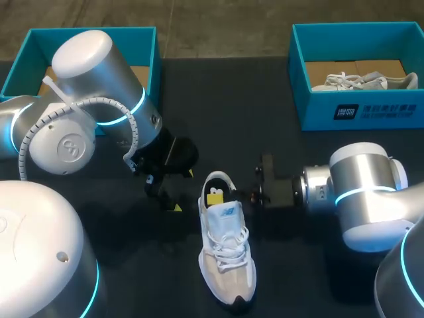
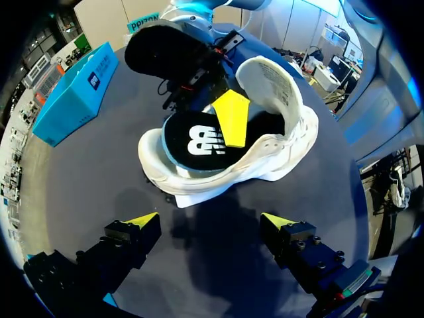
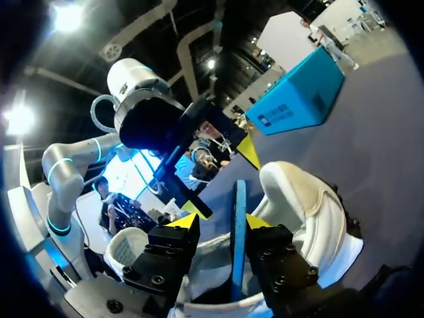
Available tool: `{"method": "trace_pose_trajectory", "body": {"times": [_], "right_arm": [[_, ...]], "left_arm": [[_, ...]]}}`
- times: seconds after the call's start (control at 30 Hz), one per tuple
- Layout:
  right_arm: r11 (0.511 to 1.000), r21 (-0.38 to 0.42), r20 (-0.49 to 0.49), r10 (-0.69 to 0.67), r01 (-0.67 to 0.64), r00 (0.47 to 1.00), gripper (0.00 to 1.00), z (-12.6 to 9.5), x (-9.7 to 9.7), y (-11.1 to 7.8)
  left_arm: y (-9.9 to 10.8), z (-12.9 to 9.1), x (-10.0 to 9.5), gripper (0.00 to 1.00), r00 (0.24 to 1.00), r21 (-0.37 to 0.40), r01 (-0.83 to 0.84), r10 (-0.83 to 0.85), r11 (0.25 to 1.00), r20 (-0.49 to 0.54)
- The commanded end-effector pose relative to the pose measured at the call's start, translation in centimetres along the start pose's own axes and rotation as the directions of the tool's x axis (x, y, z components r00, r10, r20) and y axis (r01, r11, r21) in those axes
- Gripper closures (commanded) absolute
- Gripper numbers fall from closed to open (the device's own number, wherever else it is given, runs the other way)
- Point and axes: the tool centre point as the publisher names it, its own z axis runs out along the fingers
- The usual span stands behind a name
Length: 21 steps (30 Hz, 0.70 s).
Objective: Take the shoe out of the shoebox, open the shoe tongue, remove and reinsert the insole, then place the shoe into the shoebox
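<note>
Dark counter [image 1: 298,278] and the shoe [image 1: 225,258] lies mid-surface, toe toward the robot, heel opening toward the far edge. There's open room on both flanks of the toe and in the gap between the two teal boxes at the far corners. The left shoebox [image 1: 93,30] is half covered by the left arm [image 1: 99,79]. The right shoebox [image 1: 358,112] holds a second shoe [image 1: 361,81].

The left arm bends down steeply, and the left claw [image 2: 211,222] hangs just beside the heel, fingers spread wide, nothing in them, shoe ahead of it. The right arm [image 1: 364,179] lies nearly level, wrist pointed straight at the heel opening. The right claw [image 3: 222,222] is in the shoe's mouth, and the insole [image 2: 192,142] stands edge-on between its fingers. It isn't pinched; the fingers are opening around it.

Markings: a white logo on the black insole, a small one on the shoe's tongue, and white print on the right shoebox wall (lettering too small to matter).
</note>
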Motion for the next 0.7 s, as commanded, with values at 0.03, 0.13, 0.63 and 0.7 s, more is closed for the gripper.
{"method": "trace_pose_trajectory", "body": {"times": [0.03, 0.13, 0.63, 0.7], "right_arm": [[1.0, 0.001, 0.024, -0.011, 0.011, 1.0, 0.58, 0.0, 0.5, 0.6], [0.999, -0.013, 0.037, -0.03, 0.03, 0.999, 0.58, -0.5, 0.7, 1.0], [0.999, -0.039, 0.053, 0.002, 0.0, 0.999, 1.0, -0.5, -1.2, 1.2], [0.999, -0.031, 0.048, 0.015, -0.014, 0.999, 1.0, -0.2, -1.5, 0.9]], "left_arm": [[0.0, 0.1, 0.1, 0.0, 1.0, 0.0, 0.0, 0.0, 1.0, 0.003], [0.0, 0.1, 0.1, 0.0, 1.0, 0.0, 0.0, 0.0, 1.0, 0.003], [0.0, 0.1, 0.1, 0.0, 1.0, 0.0, 0.0, 0.0, 1.0, 0.003], [0.0, 0.1, 0.1, 0.0, 1.0, 0.0, 0.0, 0.0, 1.0, 0.003]]}}
